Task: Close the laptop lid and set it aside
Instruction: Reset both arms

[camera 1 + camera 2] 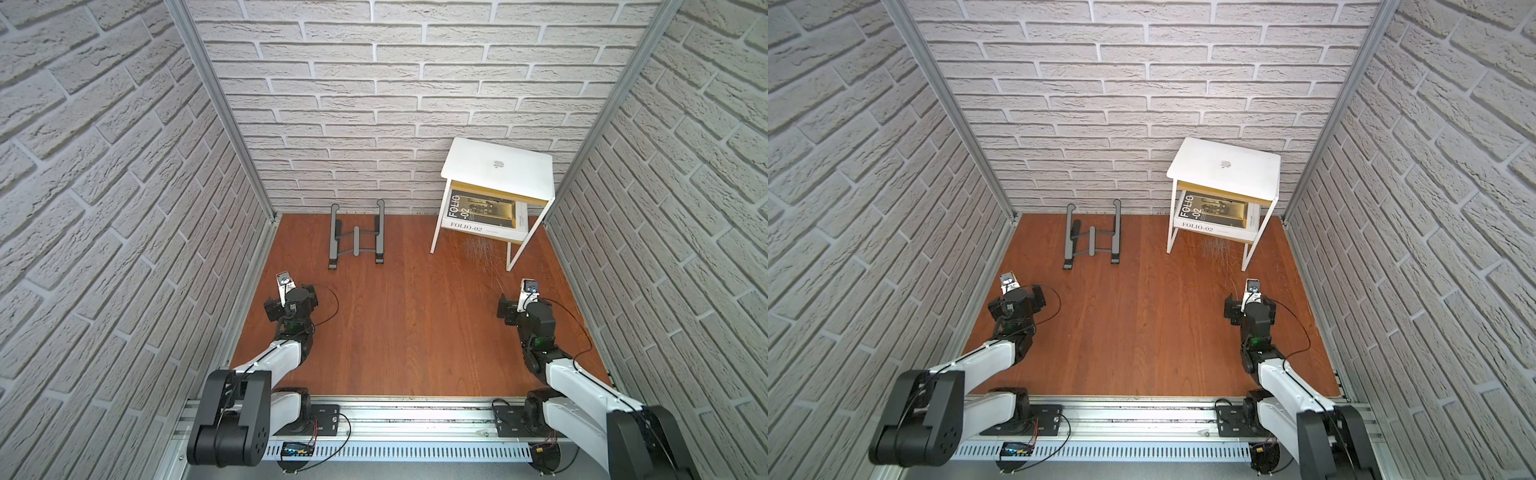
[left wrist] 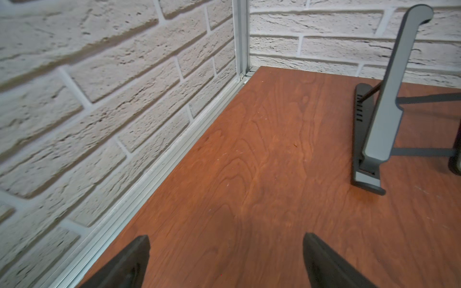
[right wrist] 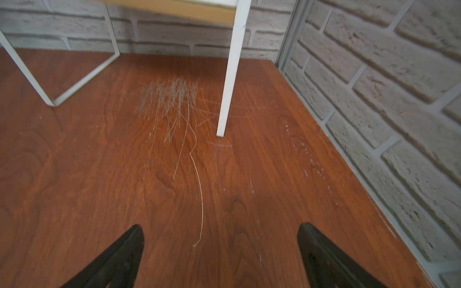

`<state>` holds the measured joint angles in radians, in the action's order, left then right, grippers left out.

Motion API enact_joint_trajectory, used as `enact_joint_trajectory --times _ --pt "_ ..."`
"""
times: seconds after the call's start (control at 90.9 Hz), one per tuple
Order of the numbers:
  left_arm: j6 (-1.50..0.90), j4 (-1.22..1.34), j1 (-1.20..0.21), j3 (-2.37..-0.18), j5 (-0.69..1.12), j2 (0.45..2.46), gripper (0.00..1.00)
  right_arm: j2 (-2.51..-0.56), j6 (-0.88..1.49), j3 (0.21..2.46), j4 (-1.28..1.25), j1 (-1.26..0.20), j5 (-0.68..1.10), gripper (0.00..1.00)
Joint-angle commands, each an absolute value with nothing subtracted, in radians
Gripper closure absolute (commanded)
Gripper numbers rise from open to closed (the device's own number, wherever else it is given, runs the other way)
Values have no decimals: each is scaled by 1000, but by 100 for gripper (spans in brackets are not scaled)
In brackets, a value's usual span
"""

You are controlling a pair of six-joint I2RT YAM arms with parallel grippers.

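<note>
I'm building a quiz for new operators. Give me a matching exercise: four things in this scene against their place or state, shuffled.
Things:
1. slim silver-white closed laptop
2. black-and-white "FOLIO-02" book
3. dark grey folding metal stand
4. left end effector

Places or states:
A. standing on the reddish wooden tabletop, near the back wall
B. open, holding nothing
C. lying flat on top of the white-legged side table
D. inside the side table, beneath the laptop

Pairs: 1-C, 2-D, 3-A, 4-B.
</note>
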<state>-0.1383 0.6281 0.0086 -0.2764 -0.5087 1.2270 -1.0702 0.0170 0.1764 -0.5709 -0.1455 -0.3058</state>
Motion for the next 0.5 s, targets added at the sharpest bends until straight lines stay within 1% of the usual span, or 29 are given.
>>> enact_joint_trajectory --times 0.0,0.143,0.22,0.374,0.484 --pt "-92 830 17 -287 -376 1304 1 -1187 15 216 -790 -139 -286 1" --pt "-81 929 29 -313 -292 1446 1 -1303 26 268 -876 -125 -265 1" --pt "-69 969 29 -312 -264 1485 2 -1342 26 295 -882 -112 -250 1" --pt "-36 915 27 -353 -186 1514 2 -1442 24 301 -950 -103 -222 1" --pt "-47 907 32 -370 -193 1542 2 -1542 16 314 -1038 -107 -212 1"
